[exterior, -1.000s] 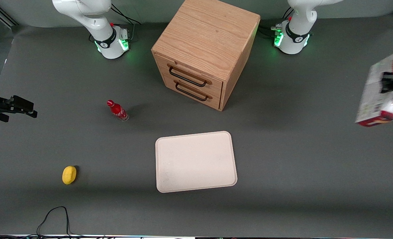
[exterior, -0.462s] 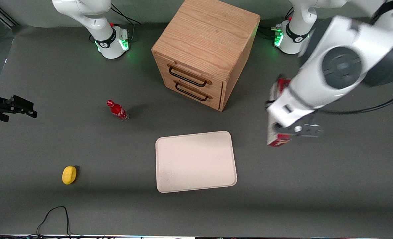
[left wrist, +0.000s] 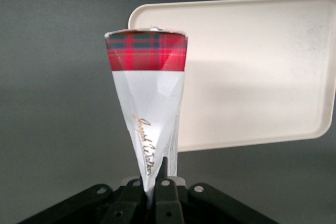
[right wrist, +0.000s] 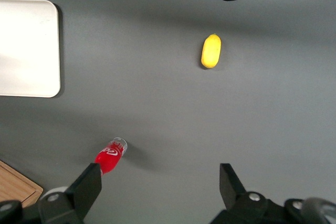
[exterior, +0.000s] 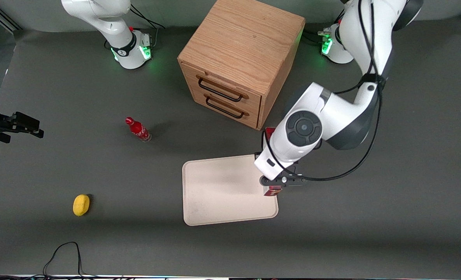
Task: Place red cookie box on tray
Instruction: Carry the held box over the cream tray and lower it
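So I've got the left arm's gripper (left wrist: 157, 182) clamped on the red cookie box (left wrist: 148, 114), fingers pinched on one narrow end of it. From the wrist cam the box hangs edge-on, white end panel with gold script near the fingers and a red tartan band at the free end. It's up in the air, not resting on anything.

From the front, the gripper (exterior: 279, 182) sits over the edge of the tray (exterior: 222, 194) toward the working arm's end of the table, and only slivers of the box (exterior: 272, 191) peek out from under the arm. The tray itself is bare and lies nearer the front camera than the wooden cabinet (exterior: 242, 58). Toward the parked arm's end are a small red bottle (exterior: 137, 129) standing upright and a yellow lemon-looking thing (exterior: 81, 205), both well apart from the tray.
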You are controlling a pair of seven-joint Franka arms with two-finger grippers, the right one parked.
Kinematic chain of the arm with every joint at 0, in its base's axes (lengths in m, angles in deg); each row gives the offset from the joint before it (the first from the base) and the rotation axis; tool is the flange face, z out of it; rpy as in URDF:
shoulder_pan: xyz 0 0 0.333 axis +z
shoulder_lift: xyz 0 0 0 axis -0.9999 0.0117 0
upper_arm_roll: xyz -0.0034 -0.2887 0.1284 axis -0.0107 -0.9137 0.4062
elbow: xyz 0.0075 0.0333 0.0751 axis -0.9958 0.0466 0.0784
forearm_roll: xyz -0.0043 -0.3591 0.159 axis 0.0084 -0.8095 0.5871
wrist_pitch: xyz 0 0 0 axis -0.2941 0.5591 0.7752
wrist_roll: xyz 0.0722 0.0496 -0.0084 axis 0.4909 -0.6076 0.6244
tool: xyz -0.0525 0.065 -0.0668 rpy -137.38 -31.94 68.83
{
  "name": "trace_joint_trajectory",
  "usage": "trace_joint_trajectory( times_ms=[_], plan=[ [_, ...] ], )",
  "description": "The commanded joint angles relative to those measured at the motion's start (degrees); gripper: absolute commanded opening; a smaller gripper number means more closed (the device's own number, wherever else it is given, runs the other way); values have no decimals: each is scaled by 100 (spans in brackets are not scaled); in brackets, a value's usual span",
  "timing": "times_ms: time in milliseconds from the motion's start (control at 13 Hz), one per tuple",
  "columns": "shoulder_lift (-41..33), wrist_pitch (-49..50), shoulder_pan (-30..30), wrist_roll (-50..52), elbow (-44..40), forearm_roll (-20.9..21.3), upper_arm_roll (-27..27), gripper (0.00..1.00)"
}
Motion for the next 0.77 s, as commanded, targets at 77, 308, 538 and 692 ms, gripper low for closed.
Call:
trace_joint_trajectory(
  times_ms=[77, 308, 538, 692],
  plan=[
    [616, -642, -102, 509, -304, 20, 56, 0],
    [1003, -1013, -199, 589, -313, 205, 170, 0],
    [1189, -1172, -190, 598, -278, 205, 179, 0],
    [1215, -1180, -190, 729, -260, 205, 188, 0]
  ],
)
